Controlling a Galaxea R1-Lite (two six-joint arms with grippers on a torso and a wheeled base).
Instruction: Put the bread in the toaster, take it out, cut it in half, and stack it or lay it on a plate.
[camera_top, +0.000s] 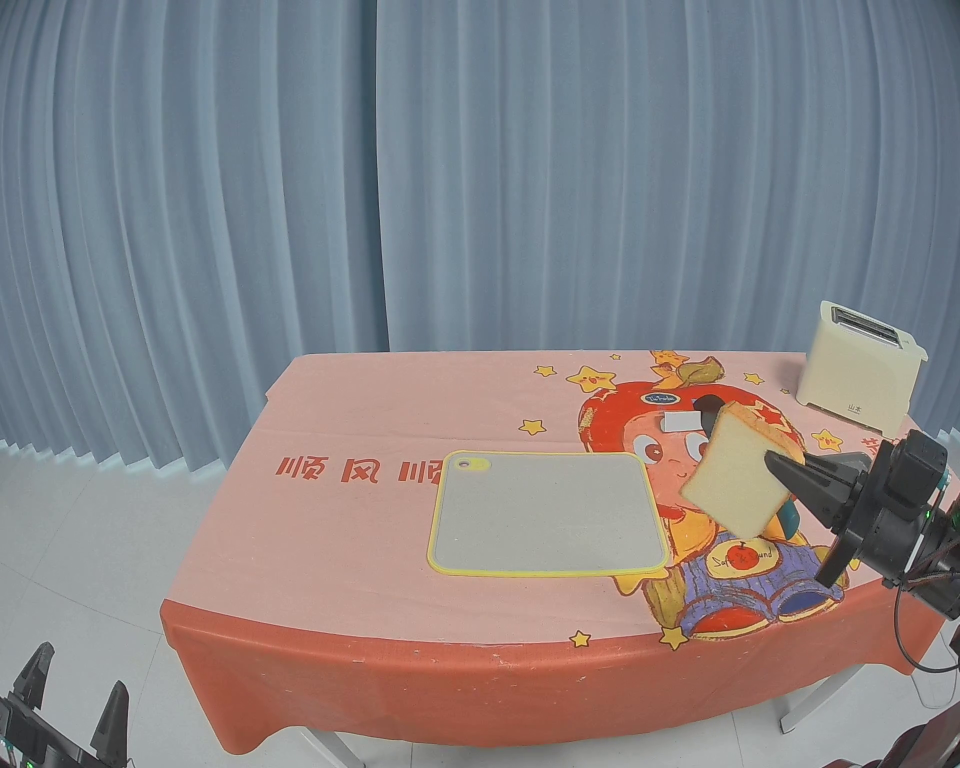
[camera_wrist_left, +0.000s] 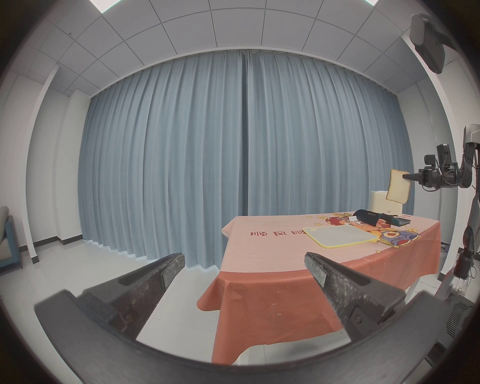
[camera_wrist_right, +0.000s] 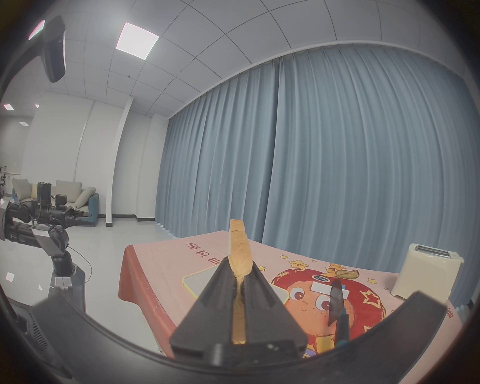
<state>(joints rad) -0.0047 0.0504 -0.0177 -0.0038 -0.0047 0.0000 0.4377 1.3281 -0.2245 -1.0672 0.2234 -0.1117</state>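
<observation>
The right gripper (camera_top: 785, 470) is clamped shut on one edge of a pale, square slice of bread (camera_top: 735, 483), holding it in the air, tilted, above the cartoon print on the right part of the salmon-pink clothed table (camera_top: 380, 420). The cream-white toaster (camera_top: 860, 370) stands near the far right corner, well apart from the slice. A grey cutting board with a yellow rim (camera_top: 548, 512) lies mid-table. The left gripper (camera_top: 80, 672) hangs low off the table's left side, jaws wide apart and empty.
</observation>
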